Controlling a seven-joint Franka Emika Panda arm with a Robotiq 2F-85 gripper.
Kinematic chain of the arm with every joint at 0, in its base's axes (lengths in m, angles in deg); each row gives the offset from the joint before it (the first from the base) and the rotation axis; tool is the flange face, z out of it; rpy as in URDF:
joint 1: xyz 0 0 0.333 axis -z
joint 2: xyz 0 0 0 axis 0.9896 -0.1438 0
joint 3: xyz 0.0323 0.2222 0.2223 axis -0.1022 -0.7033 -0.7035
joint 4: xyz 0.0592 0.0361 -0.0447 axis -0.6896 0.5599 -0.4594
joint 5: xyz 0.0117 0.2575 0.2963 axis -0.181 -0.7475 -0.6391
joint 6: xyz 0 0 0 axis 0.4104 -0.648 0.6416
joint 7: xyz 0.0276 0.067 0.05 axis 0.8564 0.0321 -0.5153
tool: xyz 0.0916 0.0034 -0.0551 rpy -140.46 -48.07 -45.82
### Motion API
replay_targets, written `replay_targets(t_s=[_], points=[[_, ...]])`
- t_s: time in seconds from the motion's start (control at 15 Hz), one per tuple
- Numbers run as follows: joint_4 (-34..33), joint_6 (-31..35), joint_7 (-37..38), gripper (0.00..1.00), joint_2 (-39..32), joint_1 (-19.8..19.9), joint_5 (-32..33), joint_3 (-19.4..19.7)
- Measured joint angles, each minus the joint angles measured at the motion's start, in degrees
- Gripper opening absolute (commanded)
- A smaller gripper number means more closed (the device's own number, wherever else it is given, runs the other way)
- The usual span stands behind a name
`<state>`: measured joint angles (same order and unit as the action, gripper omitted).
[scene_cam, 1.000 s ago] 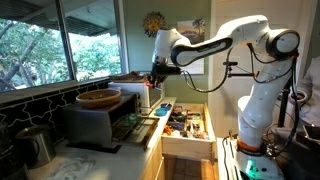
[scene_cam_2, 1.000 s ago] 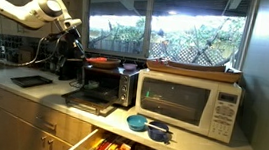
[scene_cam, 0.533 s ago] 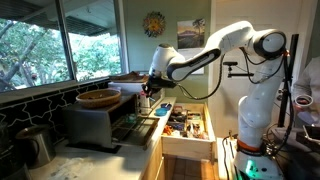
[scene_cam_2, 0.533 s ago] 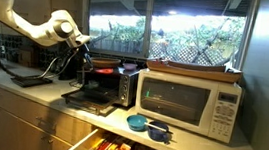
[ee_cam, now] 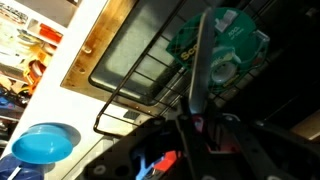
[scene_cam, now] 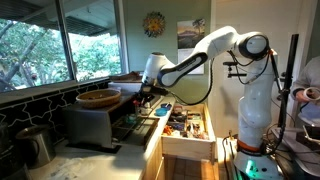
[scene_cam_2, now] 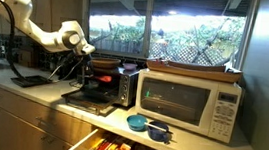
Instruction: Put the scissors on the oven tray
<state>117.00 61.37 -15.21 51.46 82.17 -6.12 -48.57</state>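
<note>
My gripper (ee_cam: 200, 125) is shut on the scissors (ee_cam: 203, 62). Their silver blades run out from red handles at the jaws. The blades hang just above the oven tray (ee_cam: 135, 55), a flat dark rectangular tray with a wire rack across it, in front of the small silver toaster oven (scene_cam_2: 115, 83). In both exterior views the gripper (scene_cam: 141, 95) (scene_cam_2: 86, 70) hovers low over the tray (scene_cam_2: 90, 98) (scene_cam: 131, 124). I cannot tell whether the scissors touch the tray.
A round wooden bowl (scene_cam: 98, 98) sits on top of the toaster oven. A microwave (scene_cam_2: 188, 102) stands beside it, with blue bowls (scene_cam_2: 145, 125) (ee_cam: 44, 143) in front. An open drawer full of utensils (scene_cam: 185, 125) juts out below the counter edge.
The arm has swung down and towards the toaster oven with the scissors, from above the counter to just over the tray.
</note>
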Motion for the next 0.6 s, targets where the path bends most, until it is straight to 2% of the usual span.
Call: replay_targets(t_s=[0.07, 0.27, 0.6], points=[[-0.4, 0.0, 0.0, 0.05, -0.48, -0.04, -0.14, 0.0], [-0.55, 0.0, 0.55, 0.05, -0.74, 0.0, 0.93, 0.08], [-0.53, 1.98, 5.47, 0.05, -4.3, 0.31, 11.56, 1.31]])
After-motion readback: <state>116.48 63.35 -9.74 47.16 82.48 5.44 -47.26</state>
